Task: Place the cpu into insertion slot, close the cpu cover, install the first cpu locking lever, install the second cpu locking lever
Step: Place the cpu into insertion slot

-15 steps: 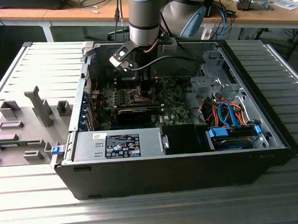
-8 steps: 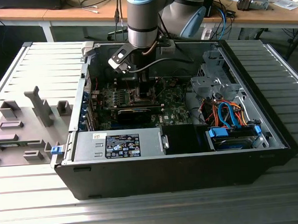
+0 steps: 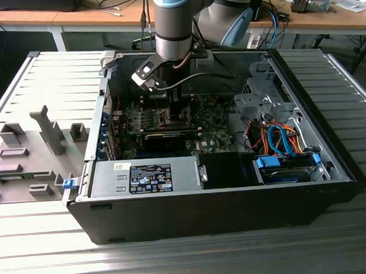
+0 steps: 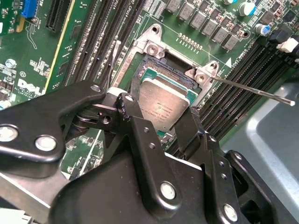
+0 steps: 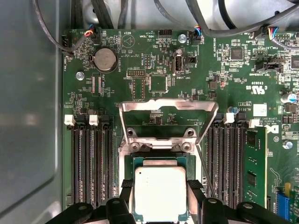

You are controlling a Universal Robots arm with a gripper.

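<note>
Along the desk [image 3: 63, 76] edge at the exterior view's left I see grey fixture blocks [image 3: 45, 141], standing apart from the open computer case [image 3: 224, 211]. The case takes up the middle of the desk and runs toward the edge at the exterior view's right. The arm [image 3: 174, 27] drops into the case from the desk's far edge, and its wrist hides the jaws and the socket area from that camera. Further toward the exterior view's right, inside the case, sit a metal drive cage [image 3: 261, 99] and a tangle of blue and orange cables [image 3: 281, 141].

Both wrist views give me the work itself. The jaws are drawn in to the width of the cpu [image 5: 160, 193], with a black fingertip [image 5: 127, 189] against each of two opposite edges, so they have hold of it. The chip lies pale face up within the metal rim of the insertion slot [image 4: 156, 63]. It covers most of the dark centre, so I cannot tell whether it is fully seated or just above the contacts. The cpu cover [image 5: 168, 109] stands swung open at the slot's hinge side, clear of the chip. A thin locking lever [image 4: 252, 88] angles away from one corner of the slot, its tip free over the grey case floor. Memory slots [image 5: 88, 163] flank the slot on both sides. The jaws' black links cut off the nearest part of the slot.
</note>
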